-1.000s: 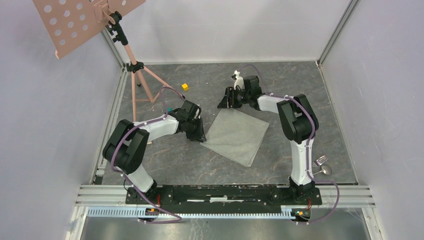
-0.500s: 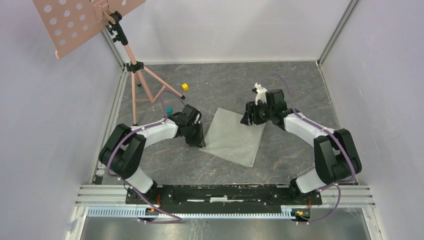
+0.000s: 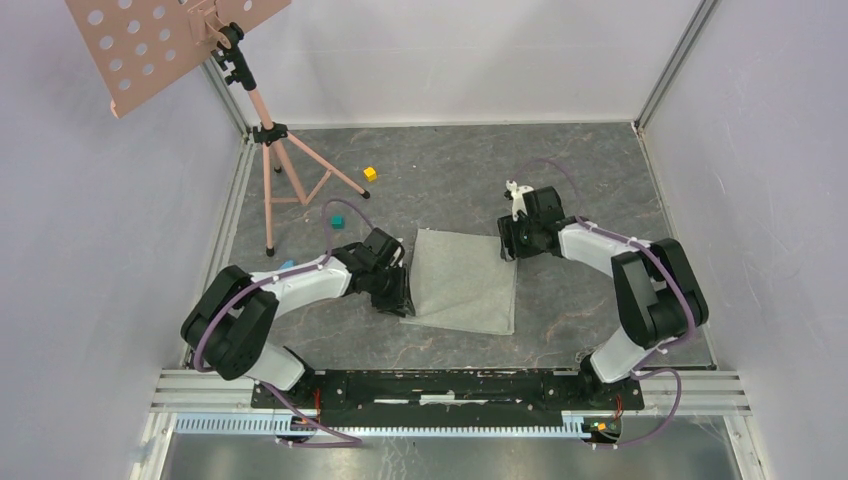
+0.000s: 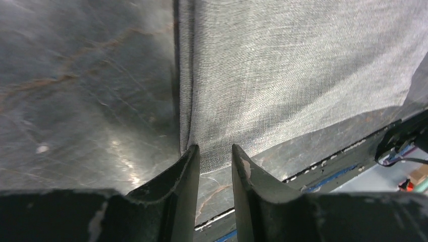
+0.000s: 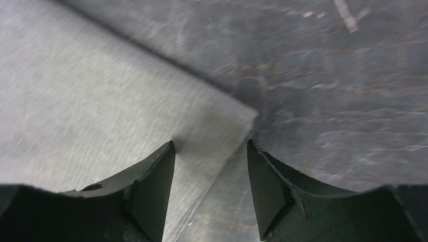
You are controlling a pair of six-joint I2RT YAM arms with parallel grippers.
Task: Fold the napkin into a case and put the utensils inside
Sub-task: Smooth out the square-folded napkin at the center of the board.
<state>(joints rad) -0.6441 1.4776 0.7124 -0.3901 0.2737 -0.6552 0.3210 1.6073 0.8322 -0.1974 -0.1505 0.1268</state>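
The napkin lies folded flat, its edges square with the table's. My left gripper is at its near left corner. In the left wrist view the jaws stand a little apart with that corner at their tips, and the cloth is rucked along its left edge. My right gripper is open at the far right corner. In the right wrist view one fingertip is over the cloth, the other over bare table. No utensils are in view.
A pink music stand's tripod stands at the far left. A yellow cube and a teal cube lie near it on the grey table. Metal rails run along the near edge.
The napkin has turned from a diamond to square with the table. My left gripper moved nearer with its corner. My right arm swung from the far corner to the right corner.
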